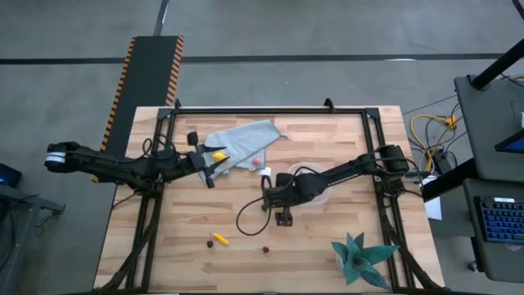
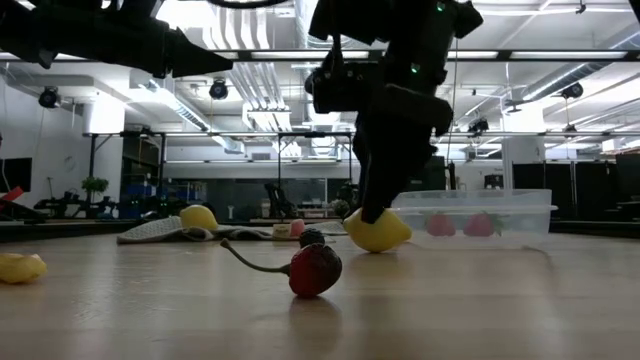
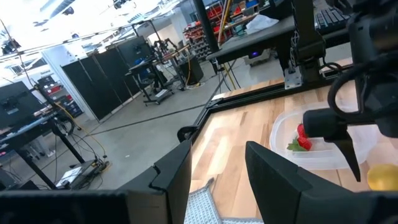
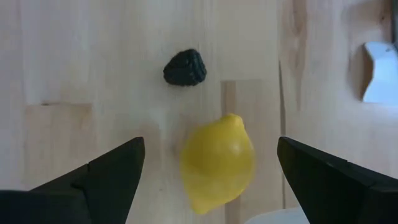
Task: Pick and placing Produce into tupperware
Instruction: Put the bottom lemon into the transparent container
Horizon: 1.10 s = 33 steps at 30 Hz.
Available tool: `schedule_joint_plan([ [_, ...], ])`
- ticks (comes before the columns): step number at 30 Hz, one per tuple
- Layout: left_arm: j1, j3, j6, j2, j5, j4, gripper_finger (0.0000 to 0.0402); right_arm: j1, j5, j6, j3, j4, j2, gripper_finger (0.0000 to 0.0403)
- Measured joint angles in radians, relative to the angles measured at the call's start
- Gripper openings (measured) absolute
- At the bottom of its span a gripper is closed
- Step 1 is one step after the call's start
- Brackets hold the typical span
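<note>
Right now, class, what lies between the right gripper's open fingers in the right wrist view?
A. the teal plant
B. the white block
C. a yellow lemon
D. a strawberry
C: the right gripper is open, its fingers on either side of a yellow lemon on the table.

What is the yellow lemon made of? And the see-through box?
The lemon looks like smooth, matte toy plastic: even yellow, no peel dimples. The tupperware seems thin clear plastic, slightly cloudy; red strawberries show through its wall. Both are guesses from looks.
</note>
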Motion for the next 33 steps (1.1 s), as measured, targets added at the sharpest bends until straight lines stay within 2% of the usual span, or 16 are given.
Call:
schedule_joint_plan([
  [9, 0.0, 0.0, 0.0, 0.0, 0.0, 0.0, 0.0137, -0.002, -0.002, 0.005, -0.062, 0.069, 0.0, 0.0359],
  [18, 0.0, 0.0, 0.0, 0.0, 0.0, -0.002, 0.0137, -0.002, -0.001, 0.005, -0.068, 0.101, 0.0, 0.0358],
  [27, 0.0, 0.0, 0.0, 0.0, 0.0, -0.002, 0.0137, -0.002, -0.025, 0.009, -0.098, 0.107, 0.0, 0.033],
  [33, 0.0, 0.0, 0.0, 0.0, 0.0, -0.002, 0.0137, -0.002, -0.026, 0.027, -0.108, 0.13, 0.0, 0.0327],
])
